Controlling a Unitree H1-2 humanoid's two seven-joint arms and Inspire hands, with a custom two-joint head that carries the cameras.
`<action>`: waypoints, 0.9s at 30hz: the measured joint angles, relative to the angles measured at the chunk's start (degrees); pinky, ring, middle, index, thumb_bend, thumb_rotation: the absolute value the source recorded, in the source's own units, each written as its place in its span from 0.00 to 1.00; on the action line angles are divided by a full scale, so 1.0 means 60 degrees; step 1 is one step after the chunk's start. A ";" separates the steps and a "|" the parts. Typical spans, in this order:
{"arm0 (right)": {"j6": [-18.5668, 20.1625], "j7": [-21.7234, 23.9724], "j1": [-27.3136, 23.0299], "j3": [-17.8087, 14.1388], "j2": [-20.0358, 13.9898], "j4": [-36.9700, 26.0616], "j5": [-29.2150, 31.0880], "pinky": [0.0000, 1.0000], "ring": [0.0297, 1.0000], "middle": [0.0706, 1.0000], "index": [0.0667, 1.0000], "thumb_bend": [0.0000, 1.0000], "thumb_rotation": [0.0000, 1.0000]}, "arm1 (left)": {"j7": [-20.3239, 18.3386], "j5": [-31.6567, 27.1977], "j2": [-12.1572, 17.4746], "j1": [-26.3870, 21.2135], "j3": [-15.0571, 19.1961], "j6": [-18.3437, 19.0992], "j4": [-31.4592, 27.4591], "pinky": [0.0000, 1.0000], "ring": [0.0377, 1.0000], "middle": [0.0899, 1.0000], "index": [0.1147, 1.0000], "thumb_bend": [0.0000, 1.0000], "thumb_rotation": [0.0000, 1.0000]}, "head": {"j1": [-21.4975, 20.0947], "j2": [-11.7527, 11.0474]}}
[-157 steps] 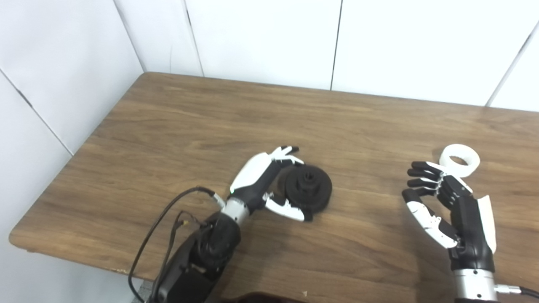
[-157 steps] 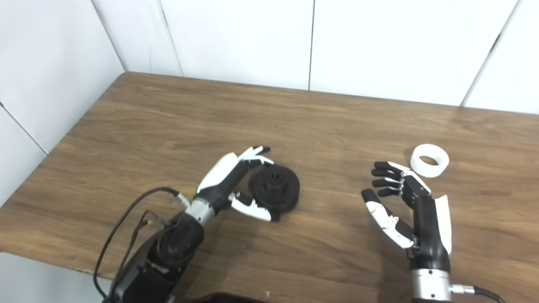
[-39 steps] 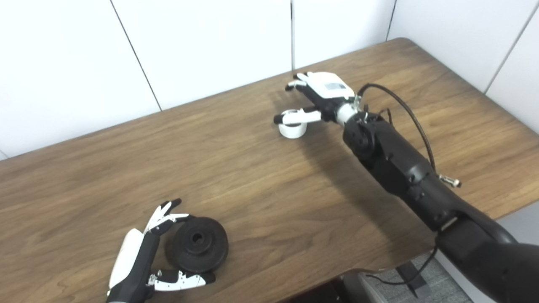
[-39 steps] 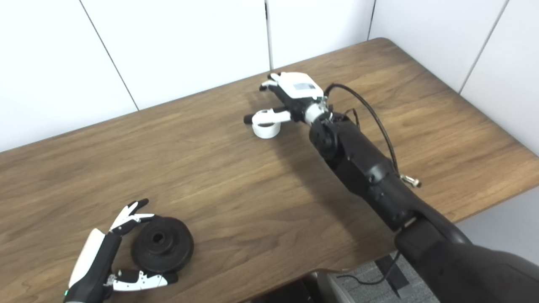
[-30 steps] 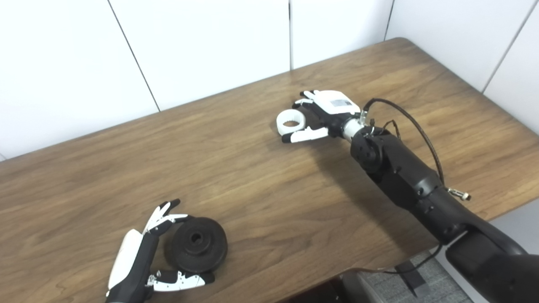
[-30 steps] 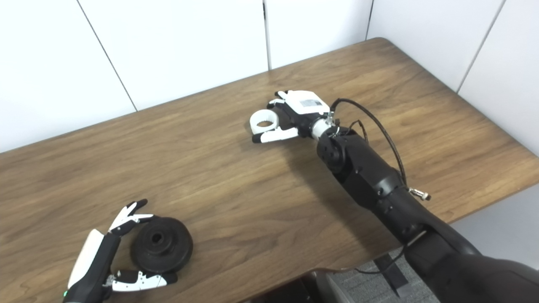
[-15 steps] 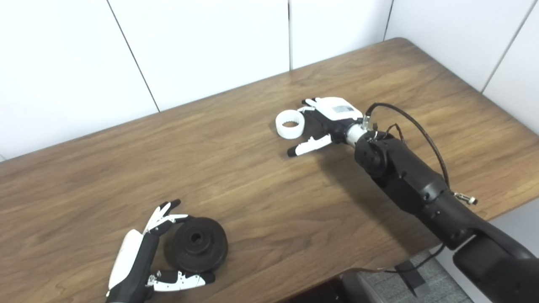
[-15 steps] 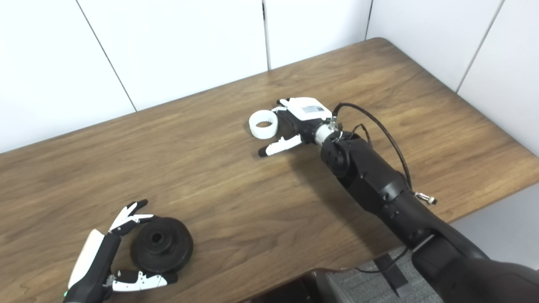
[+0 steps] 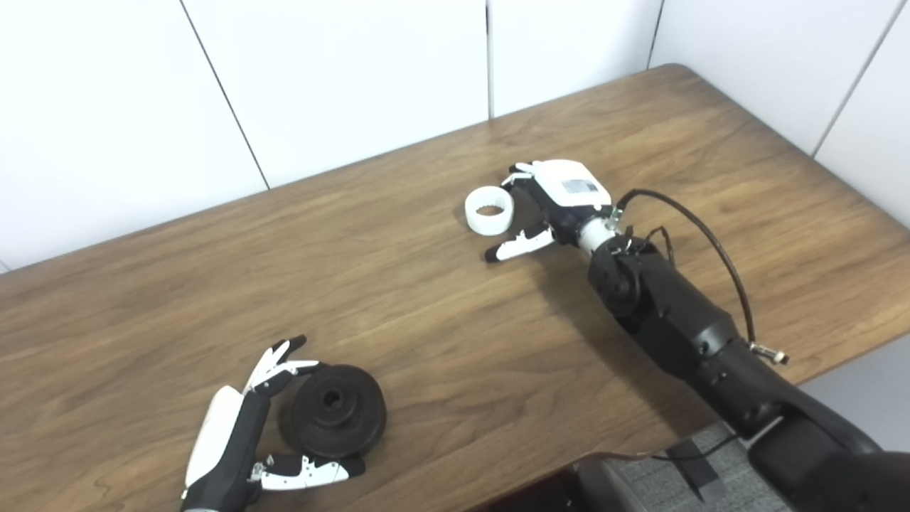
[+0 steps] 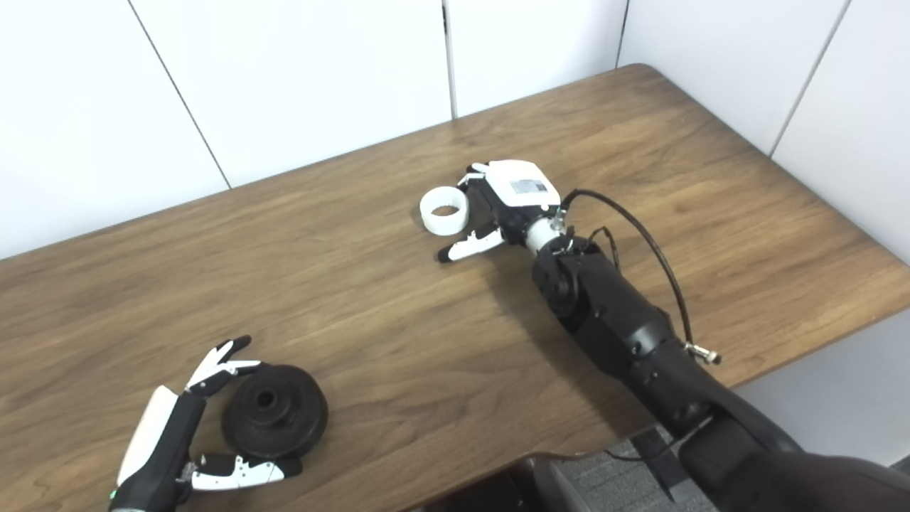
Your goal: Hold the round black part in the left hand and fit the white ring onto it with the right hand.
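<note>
While the left robot hand (image 9: 245, 444) cups the round black part (image 9: 334, 419) loosely near the surface's (image 9: 426, 320) front edge, the right robot hand (image 9: 551, 210) spreads open beside the white ring (image 9: 489, 210), its label unreadable.

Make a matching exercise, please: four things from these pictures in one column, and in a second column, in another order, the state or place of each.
Things:
1. white ring
2. round black part
3. left hand
4. right hand

States or places:
A. open, just right of the ring, holding nothing
B. cupped around the black part near the table's front edge
C. lies flat on the table, hub hole facing up
D. stands on the table toward the far edge, ungripped

Pairs: 1-D, 2-C, 3-B, 4-A
</note>
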 measured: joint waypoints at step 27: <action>-0.0044 -0.2197 -0.0165 0.0029 0.1108 0.0897 0.0263 0.91 0.86 0.82 0.50 0.56 0.20 | -0.0009 0.0002 -0.0040 0.0026 0.0028 0.0069 -0.0028 0.87 0.98 0.94 0.52 0.93 0.18 | 0.0117 0.0103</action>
